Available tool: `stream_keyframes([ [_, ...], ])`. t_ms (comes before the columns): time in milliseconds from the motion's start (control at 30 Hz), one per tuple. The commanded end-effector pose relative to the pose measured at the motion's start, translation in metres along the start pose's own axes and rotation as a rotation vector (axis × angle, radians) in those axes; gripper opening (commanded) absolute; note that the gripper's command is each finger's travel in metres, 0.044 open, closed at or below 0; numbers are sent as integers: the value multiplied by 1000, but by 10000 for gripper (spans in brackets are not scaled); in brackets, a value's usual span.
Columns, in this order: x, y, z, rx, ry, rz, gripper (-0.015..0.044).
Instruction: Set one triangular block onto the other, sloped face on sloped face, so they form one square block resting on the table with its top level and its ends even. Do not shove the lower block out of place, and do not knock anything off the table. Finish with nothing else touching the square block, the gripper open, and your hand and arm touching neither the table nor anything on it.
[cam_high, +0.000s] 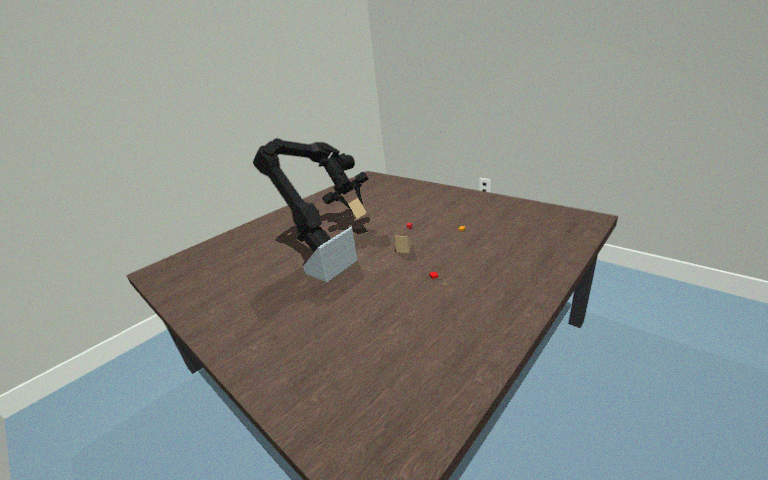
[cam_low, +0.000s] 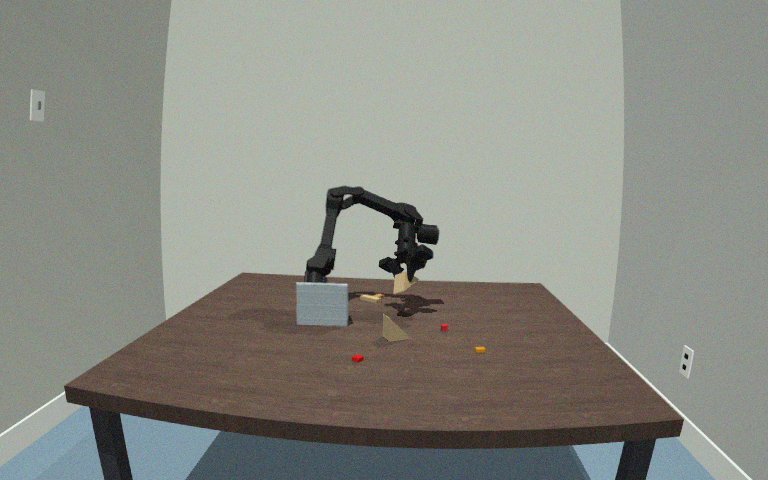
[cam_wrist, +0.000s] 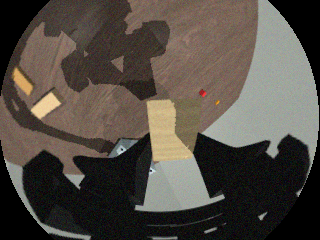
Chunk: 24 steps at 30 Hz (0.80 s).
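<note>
One tan triangular block rests on the table. In the exterior view its upright side is at the left and its slope falls to the right. I cannot make it out in the wrist view. My gripper is shut on the other triangular block, held tilted in the air behind the resting block, well apart from it. Part of the held block is in shadow in the wrist view. Its sloped face is hard to tell.
A large grey-blue wedge stands near the arm's base. A red cube, a flat red piece and an orange piece lie around the resting block. Tan pieces lie farther back.
</note>
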<state>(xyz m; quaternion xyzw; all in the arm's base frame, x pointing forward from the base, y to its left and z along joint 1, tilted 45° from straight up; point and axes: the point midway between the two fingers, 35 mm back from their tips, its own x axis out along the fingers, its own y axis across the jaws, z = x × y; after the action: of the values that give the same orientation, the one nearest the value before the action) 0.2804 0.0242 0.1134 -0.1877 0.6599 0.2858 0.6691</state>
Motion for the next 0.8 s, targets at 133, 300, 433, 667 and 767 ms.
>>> stream_keyframes([
  [133, 5, 0, -3, 277, -9, 55, 0],
  [300, 6, -1, -3, 448, -14, 86, 0],
  [433, 7, -1, -4, 584, -16, 112, 0],
  [667, 8, -1, -5, 822, -13, 160, 0],
  [767, 8, -1, -5, 924, -9, 181, 0],
])
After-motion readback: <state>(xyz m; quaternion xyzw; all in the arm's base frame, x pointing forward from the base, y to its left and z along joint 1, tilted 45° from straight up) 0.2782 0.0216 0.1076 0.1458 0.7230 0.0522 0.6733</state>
